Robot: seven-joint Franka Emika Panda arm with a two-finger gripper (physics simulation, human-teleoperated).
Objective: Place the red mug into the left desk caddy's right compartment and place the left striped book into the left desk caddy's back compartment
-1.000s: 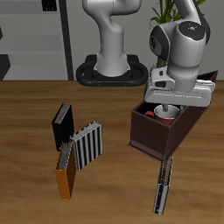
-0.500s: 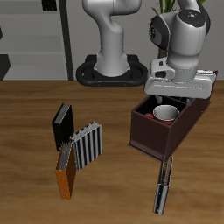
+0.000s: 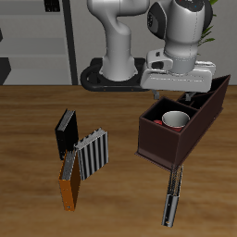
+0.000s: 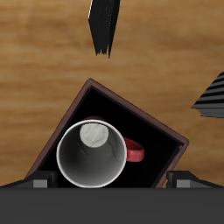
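Observation:
The red mug (image 3: 174,120) stands upright in the big square right compartment of the left desk caddy (image 3: 162,148), a dark brown box. The wrist view looks straight down into the mug (image 4: 92,156), and its red handle (image 4: 133,151) shows inside the caddy's wall (image 4: 131,107). My gripper (image 3: 188,94) hangs open well above the mug and holds nothing. Its fingertips (image 4: 39,181) are spread wide. The left striped book (image 3: 172,196) stands upright on the table between the caddy and the front edge. It also shows in the wrist view as a slim dark striped book (image 4: 103,24).
A second striped book (image 3: 93,155) stands across the table from the caddy, and its corner (image 4: 213,96) shows in the wrist view. An orange book (image 3: 69,183) and a black book (image 3: 65,132) are beside it. The robot's base (image 3: 116,74) is at the back.
My gripper has risen straight up out of the caddy and drifted slightly sideways. The mug stays behind in the big compartment.

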